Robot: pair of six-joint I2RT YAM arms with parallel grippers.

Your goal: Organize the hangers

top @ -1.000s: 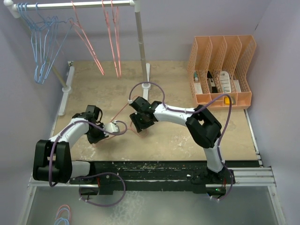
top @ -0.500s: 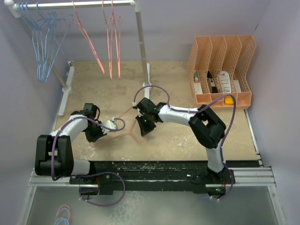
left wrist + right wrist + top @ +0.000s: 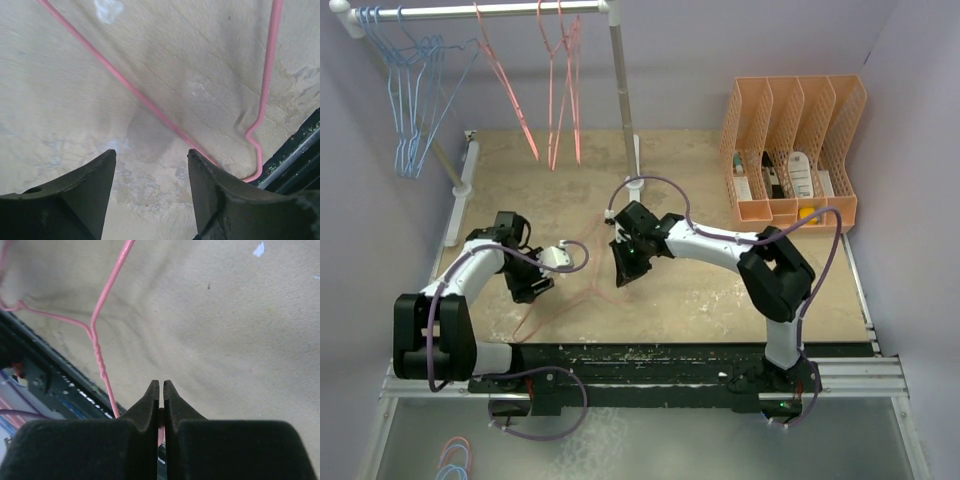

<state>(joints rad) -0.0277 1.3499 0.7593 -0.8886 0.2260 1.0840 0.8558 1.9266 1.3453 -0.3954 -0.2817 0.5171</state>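
One pink hanger [image 3: 99, 357] is down on the desk [image 3: 700, 180], and the right jaws are pressed together on its wire. The right wrist view shows it plainly: the pink strand is pinched between the two black pads, with the twisted neck running away just beyond the tips. The right arm [image 3: 710, 240] reaches in toward the middle of the desk. Over on the left arm [image 3: 470, 270], the left jaws stand apart with nothing between them, only bare desk. The hanger's wire crosses on a slant just past the tips, not touching, and one bent corner sits right by the dark front edge. At the back, several blue hangers [image 3: 410, 110] are bunched at the left end of the white rack [image 3: 470, 12]. A few pink hangers [image 3: 560, 100] dangle further along the rail. At far right sits the orange file holder [image 3: 795, 110], well apart from both arms.
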